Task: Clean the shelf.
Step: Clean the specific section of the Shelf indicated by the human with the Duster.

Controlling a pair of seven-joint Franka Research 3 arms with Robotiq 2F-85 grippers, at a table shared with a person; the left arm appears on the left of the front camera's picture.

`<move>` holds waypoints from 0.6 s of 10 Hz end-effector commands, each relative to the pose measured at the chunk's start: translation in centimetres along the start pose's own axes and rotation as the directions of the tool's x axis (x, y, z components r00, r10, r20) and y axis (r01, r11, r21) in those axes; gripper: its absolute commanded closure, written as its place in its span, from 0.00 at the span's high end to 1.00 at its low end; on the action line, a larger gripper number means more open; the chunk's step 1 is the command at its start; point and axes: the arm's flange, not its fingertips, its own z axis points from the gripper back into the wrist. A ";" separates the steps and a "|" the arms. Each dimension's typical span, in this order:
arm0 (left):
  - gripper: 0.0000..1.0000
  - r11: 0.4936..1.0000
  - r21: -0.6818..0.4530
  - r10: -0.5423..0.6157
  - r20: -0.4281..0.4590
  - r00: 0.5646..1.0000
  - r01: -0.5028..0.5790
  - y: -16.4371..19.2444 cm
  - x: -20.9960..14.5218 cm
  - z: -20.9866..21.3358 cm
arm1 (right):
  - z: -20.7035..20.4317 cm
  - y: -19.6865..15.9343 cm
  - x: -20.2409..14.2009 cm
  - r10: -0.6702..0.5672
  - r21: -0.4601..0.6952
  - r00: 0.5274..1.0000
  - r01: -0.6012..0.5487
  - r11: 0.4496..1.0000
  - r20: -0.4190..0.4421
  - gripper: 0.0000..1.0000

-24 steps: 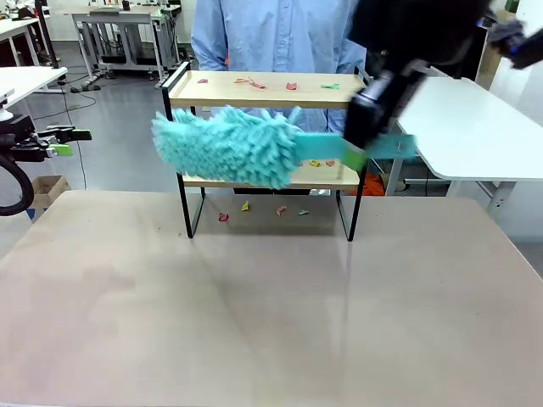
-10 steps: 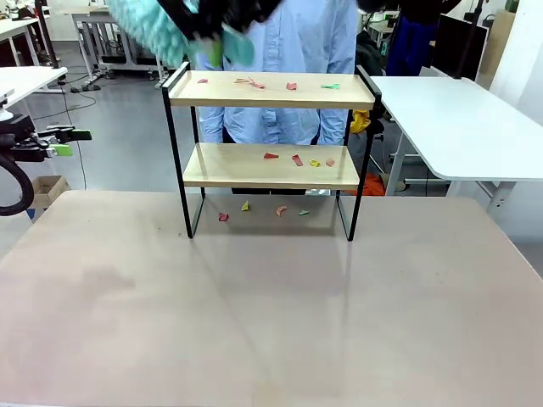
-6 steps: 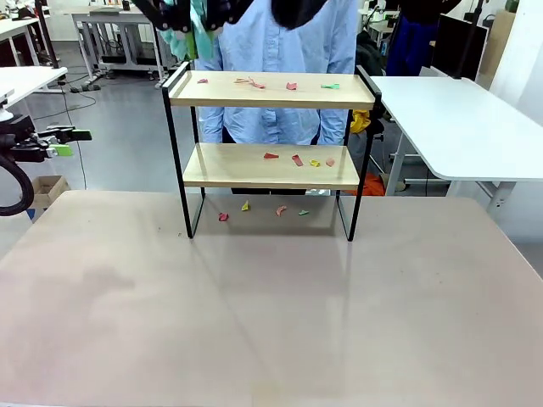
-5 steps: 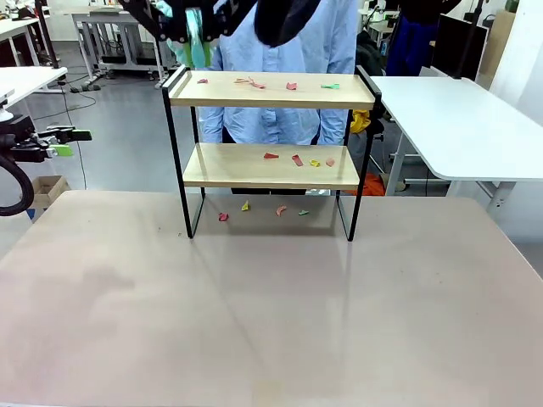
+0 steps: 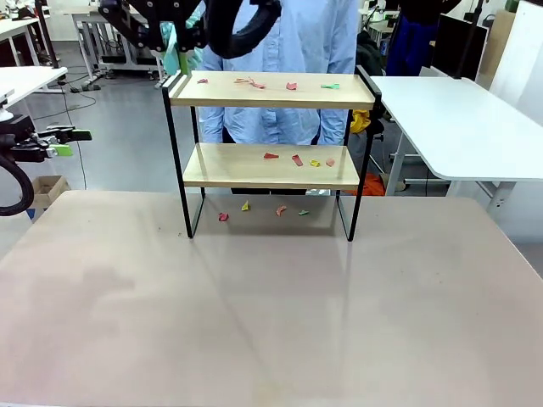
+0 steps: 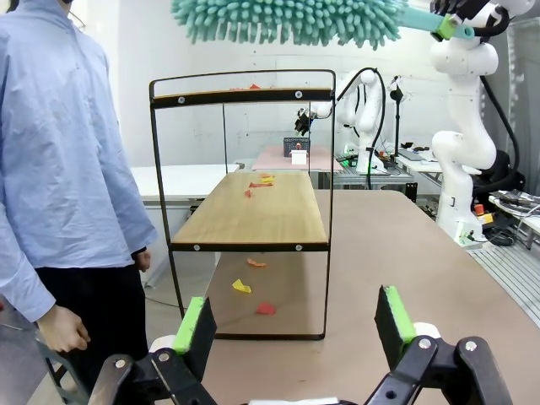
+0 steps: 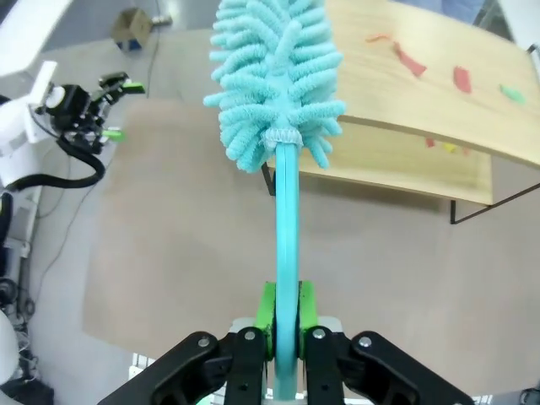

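Just above the small two-tier shelf (image 5: 229,166) of light wooden boards in a thin black metal frame, the right pincer (image 7: 286,297) is clamped on the straight handle of a fluffy teal microfibre duster (image 7: 274,84). Its green pads press on the handle from both sides. In the left wrist view the duster's head hangs roughly level over the shelf's top board, with a clear gap beneath it, so it is not touching the wood. In the right wrist view the head lies over one end of that board. The front view shows this to be the shelf's left end, where the black pincer and a strip of teal sit above the corner of the frame.

The shelf stands upright on the beige surface (image 5: 271,314), toward its far side. Small coloured paper scraps (image 5: 291,86) in red, pink and green lie scattered on the shelf's top board. More lie on the right half of its lower board, and a few on the surface under the shelf, between its legs.

Well off to the shelf's left, the left pincer (image 6: 294,327) hangs with its fingers wide apart and nothing between them, and its camera looks along the shelf from that end. A person (image 5: 280,34) in a light blue shirt stands right behind the shelf, with one hand (image 6: 59,327) hanging low.
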 end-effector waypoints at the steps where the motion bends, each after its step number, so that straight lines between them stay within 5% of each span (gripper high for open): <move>1: 1.00 1.000 0.001 -0.008 0.002 1.000 0.008 -0.2 0.3 0.0 | -0.3 1.0 1.5 -0.077 0.017 0.997 0.077 0.997 0.001 0.13; 6: 1.00 1.000 0.001 -0.008 0.002 1.000 0.008 -0.2 0.3 0.0 | -4.4 0.5 1.6 -0.150 0.049 0.985 0.155 0.987 -0.081 0.13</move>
